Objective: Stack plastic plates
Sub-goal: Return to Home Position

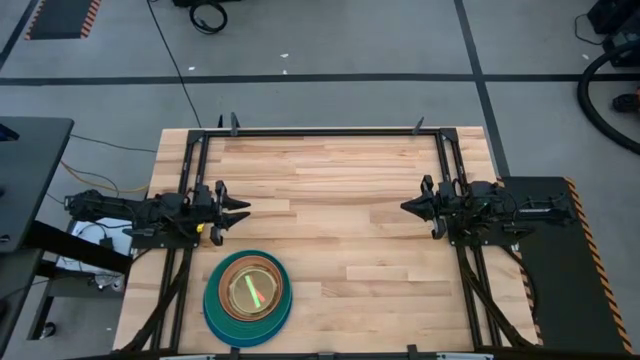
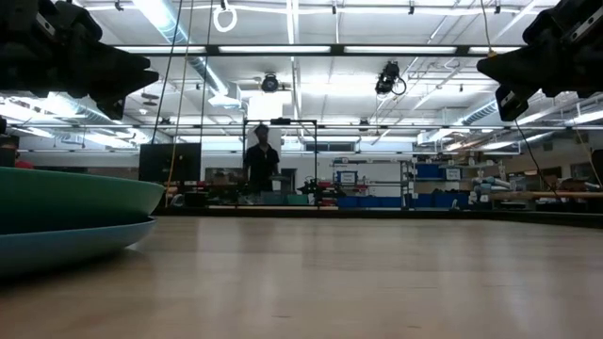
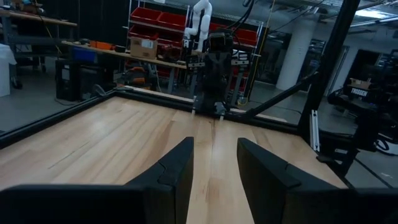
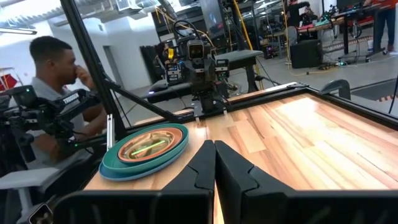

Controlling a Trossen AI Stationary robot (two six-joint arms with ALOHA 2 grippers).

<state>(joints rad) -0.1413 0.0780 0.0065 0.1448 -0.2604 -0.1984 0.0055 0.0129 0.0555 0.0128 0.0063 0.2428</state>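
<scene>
Logged plastic plates (image 1: 247,297) nested in one pile at bench (image 1: 340,190) corner nearest left gripper (image 1: 244,207). Noted that gripper by left edge, fingers parted, empty; right gripper (image 1: 406,207) by right edge, fingers pressed together.

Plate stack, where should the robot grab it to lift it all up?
Probably by the bottom blue plate's rim, on the edge facing the left gripper, which is nearest. That rim flares up off the table, leaving a gap for a finger underneath, and it carries the whole stack.
</scene>
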